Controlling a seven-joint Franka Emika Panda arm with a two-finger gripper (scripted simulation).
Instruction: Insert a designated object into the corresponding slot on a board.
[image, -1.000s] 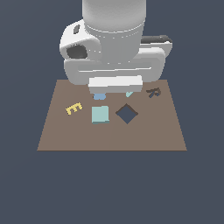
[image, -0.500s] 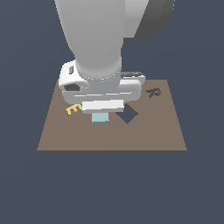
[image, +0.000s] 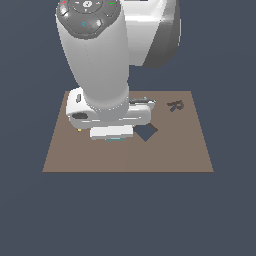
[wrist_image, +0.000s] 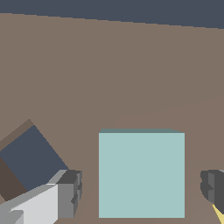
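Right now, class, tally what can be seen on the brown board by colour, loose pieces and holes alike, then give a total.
Light teal: 1, the square block
Dark navy: 1, the diamond-turned slot
Dark brown: 1, the letter slot
Yellow: 1, a piece showing only a sliver
Total: 4 on the board; the arm hides part of it, so more may lie underneath.
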